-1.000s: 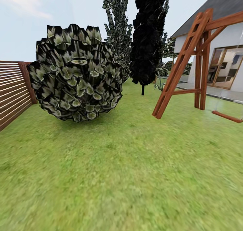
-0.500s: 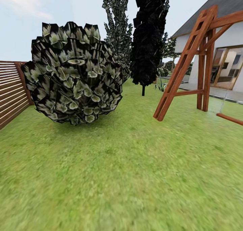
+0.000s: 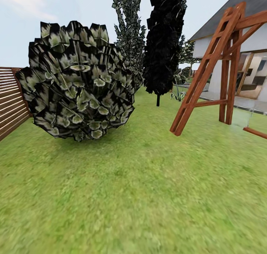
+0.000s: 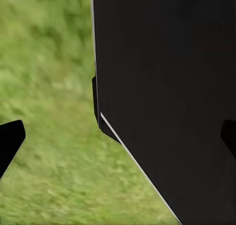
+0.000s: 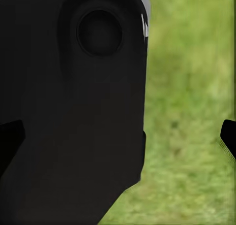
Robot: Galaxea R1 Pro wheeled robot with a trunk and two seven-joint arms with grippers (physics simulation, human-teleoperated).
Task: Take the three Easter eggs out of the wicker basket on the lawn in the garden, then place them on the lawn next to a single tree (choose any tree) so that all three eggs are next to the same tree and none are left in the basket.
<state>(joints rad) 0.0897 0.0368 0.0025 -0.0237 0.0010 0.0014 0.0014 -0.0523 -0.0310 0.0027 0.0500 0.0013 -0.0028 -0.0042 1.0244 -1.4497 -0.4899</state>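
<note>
Crossing open lawn (image 3: 148, 194) is judged to be the step in hand; no egg and no wicker basket can be made out in the head view, so their position cannot be stated.

Hazards noted:
- A large round bush (image 3: 76, 81) occupies the left centre of the frame, close ahead. A leftward drift would be expected to bring the base or left arm against it.
- The slanted leg of a wooden swing frame (image 3: 202, 78) stands at the right, with a low seat board (image 3: 256, 132) at the far right edge (easily clipped if the turn is cut tight).
- A slatted fence (image 3: 11, 102) closes the left edge behind the bush.
- The all-black tree (image 3: 163, 42) at upper centre is not judged a suitable target; a grey-green leafy crown (image 3: 128, 31) rises just left of it, its trunk hidden by the bush.

Open room: a broad grass corridor runs from the lower frame up between bush and swing frame toward the black tree. The whole foreground is bare grass.

The left end effector (image 4: 118, 141) is seen with dark fingertips (image 4: 10, 139) at opposite frame edges, set wide apart, nothing held between them. The right end effector (image 5: 118, 141) is likewise spread and unladen. A dark body of the robot lies near both wrist cameras, grass beyond.
</note>
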